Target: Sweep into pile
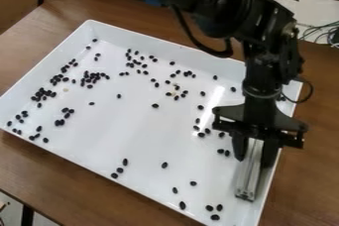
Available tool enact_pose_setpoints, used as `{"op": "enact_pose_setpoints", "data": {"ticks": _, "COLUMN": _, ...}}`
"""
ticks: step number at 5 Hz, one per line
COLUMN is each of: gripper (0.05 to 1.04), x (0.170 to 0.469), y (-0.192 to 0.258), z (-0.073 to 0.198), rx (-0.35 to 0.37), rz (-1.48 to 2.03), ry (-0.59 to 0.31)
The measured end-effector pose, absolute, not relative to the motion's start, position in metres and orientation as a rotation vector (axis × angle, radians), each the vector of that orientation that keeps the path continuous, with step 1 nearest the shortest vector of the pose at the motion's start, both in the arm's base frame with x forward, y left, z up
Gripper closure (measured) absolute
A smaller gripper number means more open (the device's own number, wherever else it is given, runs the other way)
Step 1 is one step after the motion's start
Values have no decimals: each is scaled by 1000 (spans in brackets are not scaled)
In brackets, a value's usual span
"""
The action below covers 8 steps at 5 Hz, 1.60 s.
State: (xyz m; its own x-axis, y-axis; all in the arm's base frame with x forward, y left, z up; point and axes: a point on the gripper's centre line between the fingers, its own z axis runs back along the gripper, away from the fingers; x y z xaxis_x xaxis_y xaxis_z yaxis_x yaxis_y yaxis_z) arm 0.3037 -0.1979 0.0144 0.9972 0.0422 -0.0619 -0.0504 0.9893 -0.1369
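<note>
Early stage, I'd say: hand [254,161] grasping metal bar [247,180], beans [155,105] scattered over tray [132,131], single pile still to make.

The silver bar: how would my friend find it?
On the wooden table is a big white tray. At the tray's right side hangs the black gripper, with the silver bar between its fingers. It is long, straight and shiny, unlike the small black beans scattered across the tray.
</note>
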Motion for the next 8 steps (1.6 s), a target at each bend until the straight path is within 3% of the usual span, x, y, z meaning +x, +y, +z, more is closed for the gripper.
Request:
{"op": "enact_pose_setpoints", "data": {"ticks": 2, "gripper": 740, "x": 315, "y": -190, "z": 2, "rx": -151, "rz": 6, "ry": 77}}
{"op": "enact_pose_setpoints", "data": {"ticks": 4, "gripper": 740, "x": 332, "y": -123, "z": -6, "rx": -24, "rz": 3, "ry": 39}}
{"op": "enact_pose_setpoints", "data": {"ticks": 6, "gripper": 740, "x": 336, "y": -22, "z": -10, "rx": 48, "rz": 82, "ry": 41}}
{"op": "enact_pose_setpoints", "data": {"ticks": 8, "gripper": 740, "x": 319, "y": 88, "z": -9, "rx": 117, "rz": 119, "ry": 45}}
